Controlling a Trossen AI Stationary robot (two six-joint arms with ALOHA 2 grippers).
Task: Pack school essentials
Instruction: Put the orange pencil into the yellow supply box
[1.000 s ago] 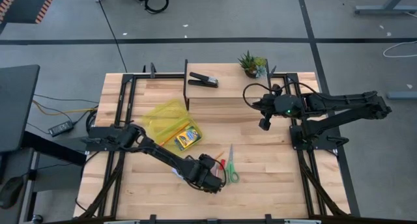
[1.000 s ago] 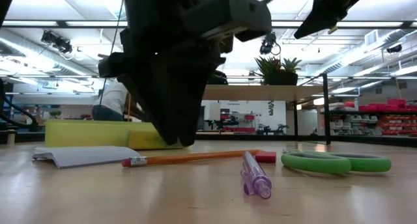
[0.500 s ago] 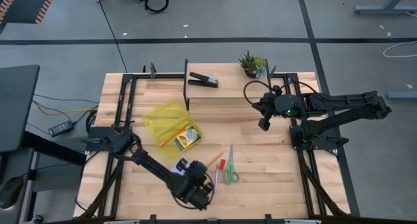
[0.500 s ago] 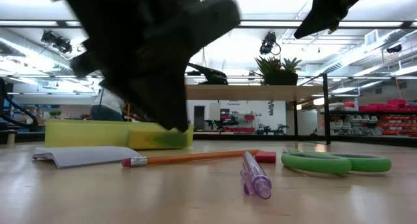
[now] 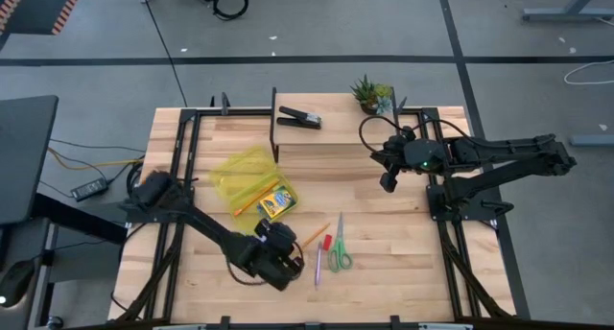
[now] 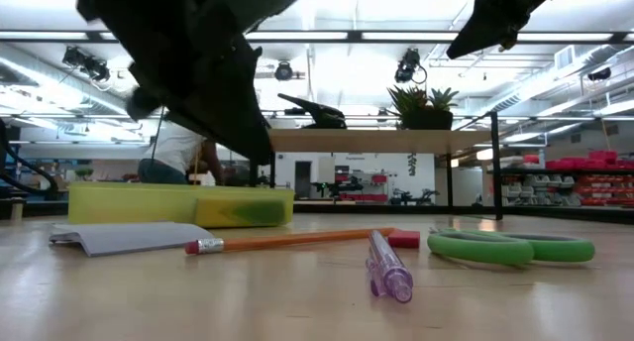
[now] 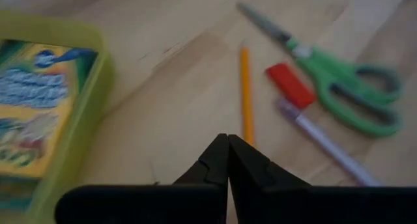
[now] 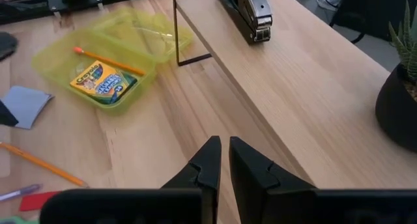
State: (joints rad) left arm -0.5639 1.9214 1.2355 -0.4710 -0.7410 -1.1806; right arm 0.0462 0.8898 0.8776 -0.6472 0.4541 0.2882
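Toward the front edge of the table point(image 5: 403, 244), the left gripper point(image 7: 228, 144) has drawn back from the spot over the loose things where it hung a second ago. It now sits higher and nearer the case, roughly above the pale notepad point(image 6: 124, 236). Its fingers are pressed together at the tips with nothing between them, so it seems to have come away empty. Nothing on the wood has shifted meanwhile: the loose pencil point(image 7: 245, 94), the red eraser point(image 7: 290, 84), the pen point(image 7: 322, 142) and the green scissors point(image 7: 342, 87) lie in the same close cluster as before, just beside one another and well clear of the case. The open yellow case point(image 5: 240, 170) is near the table's middle, and holds the crayon box point(image 5: 276, 203) and one pencil point(image 8: 107, 61). The right gripper point(image 5: 388, 183) has not moved; it hovers near the raised shelf, its fingers a narrow slit apart and holding nothing. On that shelf are the stapler point(image 5: 299, 117) and the plant point(image 5: 370, 93). My reading is that packing is only partly done, since the cluster and the notepad are still outside the case. The retreat looks like repositioning for a fresh approach, perhaps to the notepad.
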